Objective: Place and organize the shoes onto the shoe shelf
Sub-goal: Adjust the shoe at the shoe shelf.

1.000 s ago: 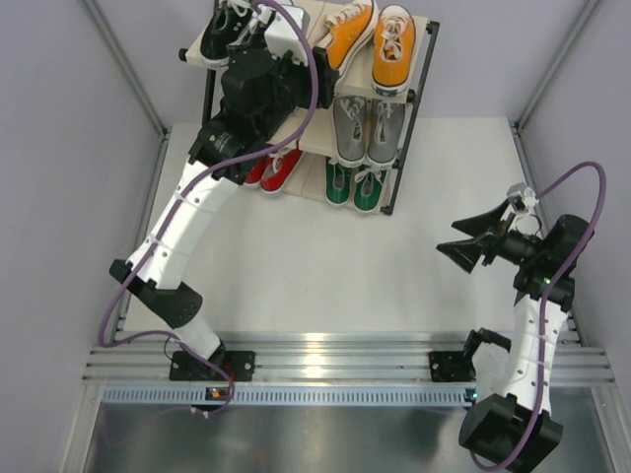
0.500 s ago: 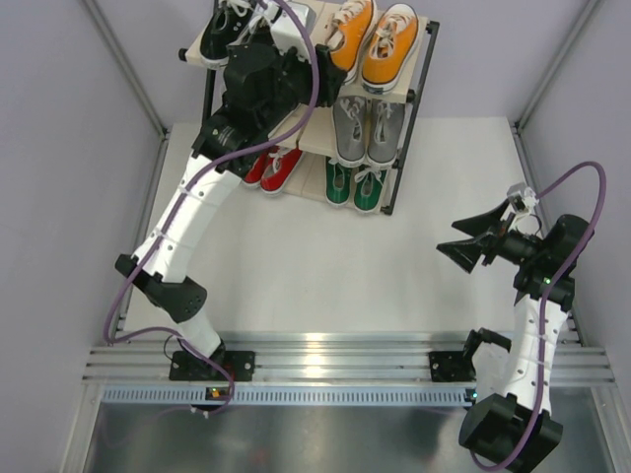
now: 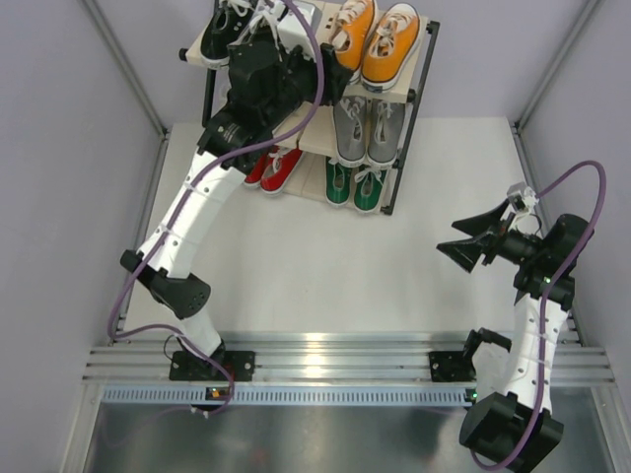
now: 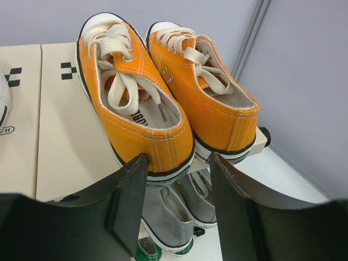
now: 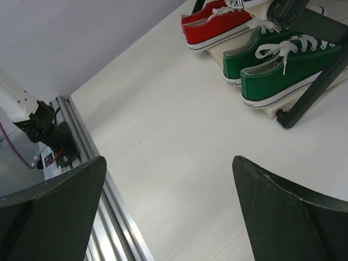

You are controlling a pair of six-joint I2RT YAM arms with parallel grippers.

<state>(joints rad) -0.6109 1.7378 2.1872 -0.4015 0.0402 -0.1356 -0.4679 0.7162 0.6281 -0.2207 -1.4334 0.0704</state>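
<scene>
**Orange pair on the top tier, left gripper at its heels**

The left wrist view looks along the top beige panel of the shoe shelf [image 4: 60, 136]. The orange sneakers [image 4: 136, 109] stand there side by side, heels toward the camera. The left gripper [image 4: 178, 163] has its fingers apart, just behind the heel of the left-hand orange shoe and not clamped on it. Whether a finger touches the sole I cannot tell. Below the gap a grey sneaker [image 4: 168, 212] shows.

The overhead view shows a finger beside that heel and gives most of the rack. A black pair [image 3: 229, 25] shares the top tier, the grey pair is on the middle tier, and the red pair [image 3: 276, 169] and green pair [image 3: 353, 185] are lowest.

The right gripper [image 3: 449, 237] hangs wide open over the white table [image 5: 179, 109], well away from the shelf and holding nothing. Its wrist camera sees the red and green pairs and a bit of a grey shoe.
</scene>
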